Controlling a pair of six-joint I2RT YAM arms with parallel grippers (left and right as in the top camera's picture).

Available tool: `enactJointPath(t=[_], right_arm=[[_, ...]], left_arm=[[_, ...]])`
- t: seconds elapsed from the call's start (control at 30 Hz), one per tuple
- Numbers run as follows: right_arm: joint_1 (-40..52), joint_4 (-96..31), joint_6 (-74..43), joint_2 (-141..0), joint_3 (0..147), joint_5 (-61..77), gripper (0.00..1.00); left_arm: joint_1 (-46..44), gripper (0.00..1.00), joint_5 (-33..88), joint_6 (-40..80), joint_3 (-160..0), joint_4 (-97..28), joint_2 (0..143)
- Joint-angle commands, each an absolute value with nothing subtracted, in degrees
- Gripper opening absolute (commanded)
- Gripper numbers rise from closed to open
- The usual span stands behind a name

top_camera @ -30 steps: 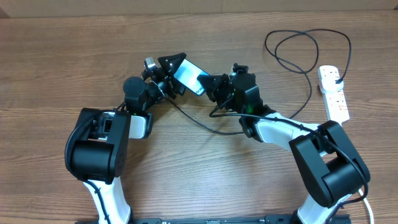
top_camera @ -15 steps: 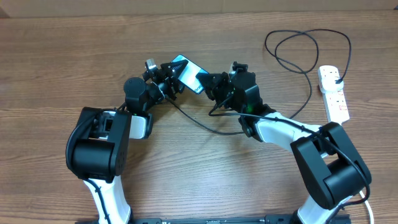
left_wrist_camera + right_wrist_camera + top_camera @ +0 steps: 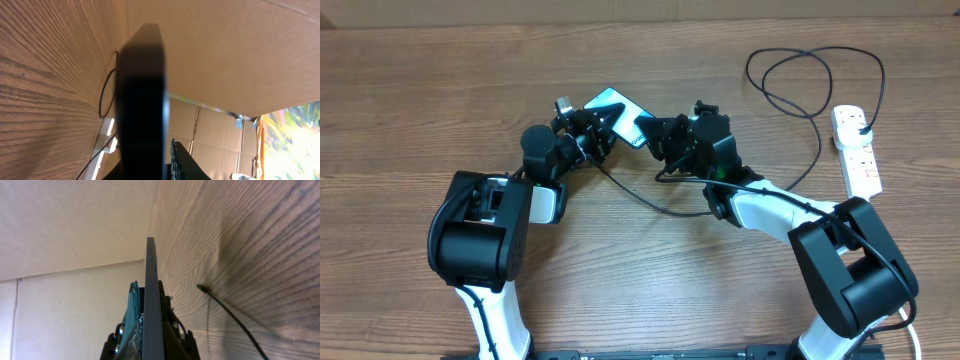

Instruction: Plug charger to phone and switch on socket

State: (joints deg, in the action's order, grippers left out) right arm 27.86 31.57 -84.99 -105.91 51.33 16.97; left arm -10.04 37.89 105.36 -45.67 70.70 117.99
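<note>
Starting at the bottom of the overhead view, the two arm bases stand at lower left and lower right on the wooden table (image 3: pixel 420 100), and both arms reach up toward mid-frame. Between them the charger (image 3: pixel 650 203) sags in a shallow black curve across the wood.

Just above that curve, the left gripper (image 3: pixel 592 122) and the right gripper (image 3: pixel 658 135) face each other with the phone (image 3: pixel 613 105) between them. The phone's light blue screen faces up and is tilted.

In the right wrist view the phone (image 3: pixel 151 295) is seen edge-on, rising from the bottom centre. The right gripper's dark fingers (image 3: pixel 184 341) are closed against both of its faces, gripping it. The connector tip (image 3: pixel 200 287) lies on the wood to the right of that edge, apart from the phone, with its cable trailing to the lower right.

In the left wrist view the phone (image 3: pixel 142 100) is a blurred dark bar filling the centre. The left gripper's fingers cannot be made out there. From overhead they lie against the phone's lower-left side, but I cannot tell whether they clamp it.

Farther off, at the right edge of the overhead frame, the socket (image 3: pixel 857 150) lies lengthwise. The charger's white plug (image 3: pixel 861 124) sits at its upper end, and the cable runs in loose loops across the upper right.
</note>
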Motion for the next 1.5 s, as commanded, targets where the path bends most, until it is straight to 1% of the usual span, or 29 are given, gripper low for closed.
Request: enactJointPath(t=[0.0, 0.13, 0.27, 0.3, 0.33, 0.37, 0.4, 0.43, 0.53, 0.73, 0.77, 0.87, 1.0, 1.17, 1.3, 1.37, 1.47], right_arm=[[30.76, 29.39, -89.14, -106.54, 50.22, 22.44, 0.04], [30.81, 28.86, -90.35, -106.54, 50.22, 22.83, 0.04], [30.81, 27.59, -90.21, -106.54, 50.22, 22.83, 0.04], [30.81, 27.29, -89.84, -106.54, 50.22, 22.83, 0.11], [30.81, 27.09, -88.95, -106.54, 50.22, 22.90, 0.38], [30.81, 26.94, -88.09, -106.54, 50.22, 23.05, 0.61], [30.79, 26.83, -87.15, -106.52, 50.22, 23.57, 0.78], [30.59, 26.96, -85.84, -106.52, 50.22, 24.12, 1.00], [28.01, 26.22, -76.47, -104.68, 50.22, 24.47, 1.00], [20.75, 13.30, -57.36, -92.16, 50.22, 23.68, 1.00], [20.32, 9.78, -51.44, -88.14, 50.22, 22.22, 1.00], [21.39, 3.33, -37.82, -80.77, 50.22, 17.61, 1.00], [26.11, -0.47, -23.14, -75.75, 50.24, 14.22, 1.00], [32.93, 0.62, -15.07, -77.84, 50.24, 10.39, 1.00], [37.76, 6.70, -9.41, -83.44, 50.98, 9.08, 1.00], [39.24, 7.81, -8.38, -86.87, 52.84, 8.05, 1.00], [40.86, 5.61, -6.13, -94.91, 60.62, 7.31, 1.00]], left_arm=[[-10.96, 0.19, 37.93, 105.89, -47.05, 73.10, 116.36], [-10.96, 0.18, 37.91, 105.89, -47.05, 73.10, 116.36], [-10.94, 0.12, 37.91, 105.89, -47.05, 73.10, 116.36], [-10.94, 0.04, 37.91, 105.91, -47.05, 73.10, 116.36], [-10.92, 0.05, 37.91, 106.37, -47.05, 73.10, 116.36], [-10.90, 0.04, 37.93, 106.83, -47.05, 73.10, 116.36], [-10.87, 0.05, 37.93, 107.35, -47.05, 73.08, 116.36], [-10.81, 0.05, 37.98, 107.98, -47.05, 73.10, 116.36], [-9.91, 0.04, 38.85, 108.88, -47.05, 73.10, 116.36], [-3.79, 0.04, 47.20, 105.67, -47.05, 70.39, 116.36], [-1.54, 0.04, 50.13, 103.07, -47.09, 70.32, 116.36], [2.76, 0.04, 56.21, 100.77, -47.64, 70.26, 116.36], [9.15, 0.04, 64.45, 100.27, -50.46, 66.32, 116.36], [15.62, 0.04, 74.06, 100.33, -57.14, 60.82, 116.36], [19.18, 0.04, 80.34, 100.27, -63.40, 55.33, 116.36], [20.67, 0.04, 82.19, 100.27, -66.02, 52.77, 116.36], [23.00, 0.04, 84.25, 100.27, -69.28, 52.31, 116.36]])
